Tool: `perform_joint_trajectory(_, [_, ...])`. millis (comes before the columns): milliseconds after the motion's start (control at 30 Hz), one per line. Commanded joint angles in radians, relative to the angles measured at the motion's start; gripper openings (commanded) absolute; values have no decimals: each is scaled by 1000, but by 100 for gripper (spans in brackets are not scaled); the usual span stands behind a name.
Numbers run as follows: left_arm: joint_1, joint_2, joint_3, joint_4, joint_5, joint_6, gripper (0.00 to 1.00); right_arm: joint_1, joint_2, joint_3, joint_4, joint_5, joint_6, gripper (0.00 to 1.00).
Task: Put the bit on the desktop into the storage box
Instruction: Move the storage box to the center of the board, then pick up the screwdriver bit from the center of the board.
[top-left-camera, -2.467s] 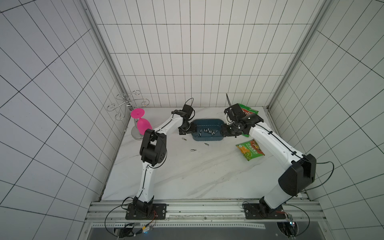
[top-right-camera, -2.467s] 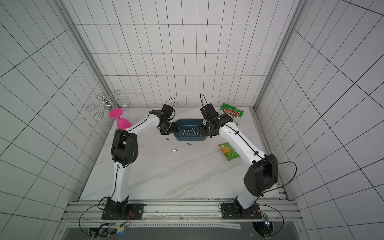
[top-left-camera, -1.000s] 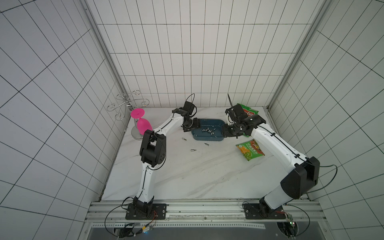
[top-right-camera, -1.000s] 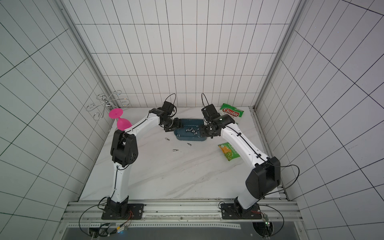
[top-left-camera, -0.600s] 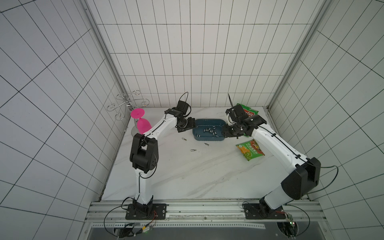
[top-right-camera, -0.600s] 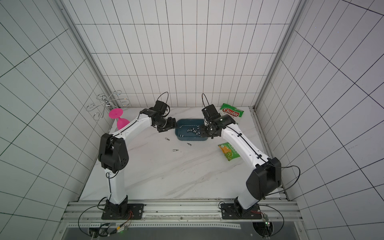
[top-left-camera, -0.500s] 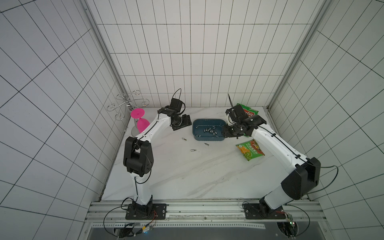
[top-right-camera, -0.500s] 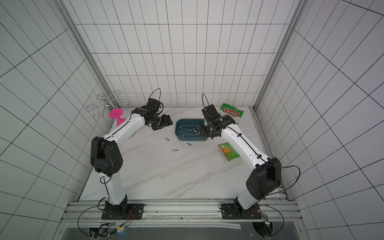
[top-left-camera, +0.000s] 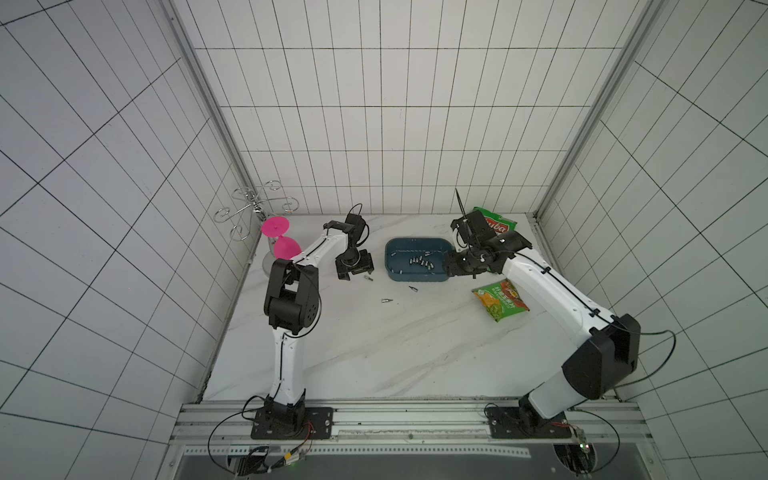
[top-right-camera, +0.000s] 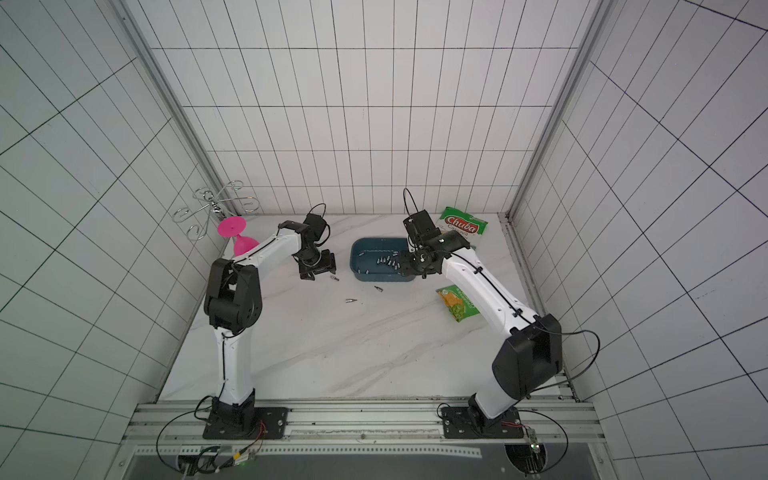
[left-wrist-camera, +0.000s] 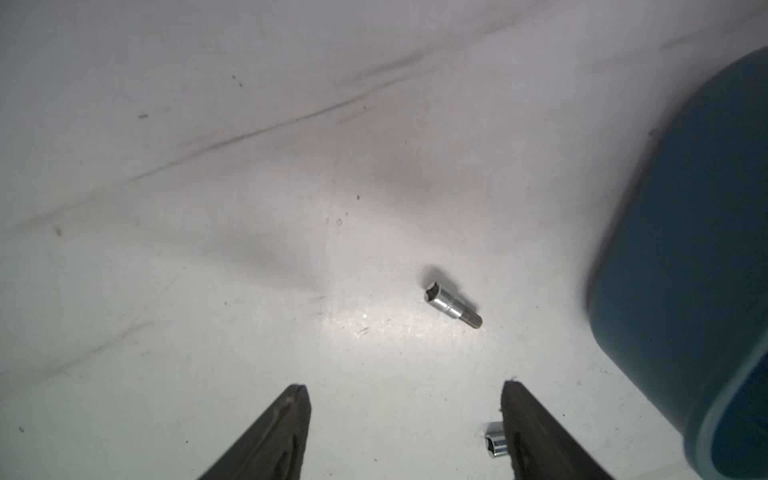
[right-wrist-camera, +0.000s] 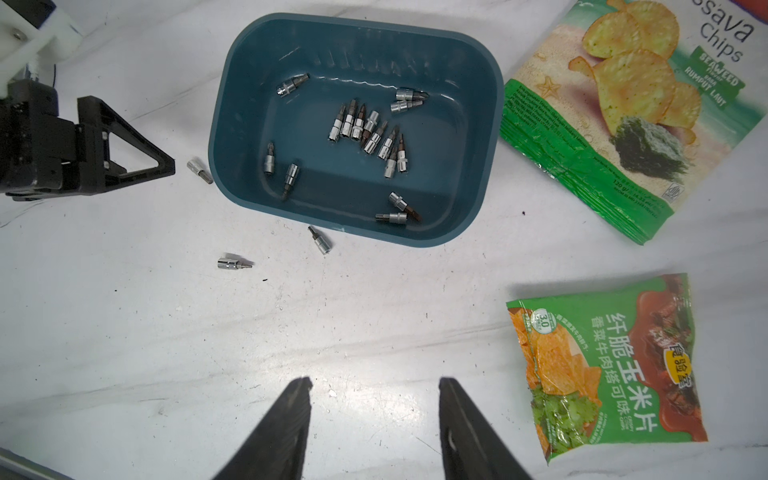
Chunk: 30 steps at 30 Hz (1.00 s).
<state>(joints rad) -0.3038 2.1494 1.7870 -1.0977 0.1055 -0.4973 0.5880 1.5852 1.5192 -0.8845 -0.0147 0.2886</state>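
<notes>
White glossy wall tiles with a black grid are enclosing the desktop (top-left-camera: 374, 353), a flat white marble-look slab with faint grey veins. Toward its far side the storage box (top-left-camera: 419, 279), a shallow teal plastic tray with rounded corners, is holding a scatter of short chrome bits (right-wrist-camera: 365, 133). Three more are lying outside it on the marble. The first loose bit (top-left-camera: 367, 277) is just beside the left gripper (top-left-camera: 354, 275), a second bit (top-left-camera: 413, 287) is just beside the box's near wall, and a third bit (top-left-camera: 386, 300) is closer to the robot's bases. The left gripper's black wedge-shaped fingers (left-wrist-camera: 286, 432) are standing spread with nothing between them. In the left wrist view a socket-ended bit (left-wrist-camera: 496, 444) is sitting just beside one finger. The right gripper (right-wrist-camera: 376, 380) is hovering at the box's right end, its fingers likewise apart and empty. A crinkled green cassava chips bag (top-right-camera: 463, 226) is lying just beside the box, and a smaller green snack bag (top-left-camera: 500, 300) is lying nearby. A second ago the left gripper was over the box's left end; it is now down by the loose bit, while the right arm and box are staying put.
</notes>
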Motion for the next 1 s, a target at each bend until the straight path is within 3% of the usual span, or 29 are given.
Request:
perform_joint_trajectory(0, [-9,26,77,-24,-53,5,76,-10,-17,-20,9,-4,0,53])
perform_joint_trajectory(300, [-35,123,163,-64,-115,2,73,-11,-16,-23,14,-2,1,53])
perform_joint_trajectory(967, [-46,213,241,-87,-94,-14,65,-15,-30,-36,13,0,1,53])
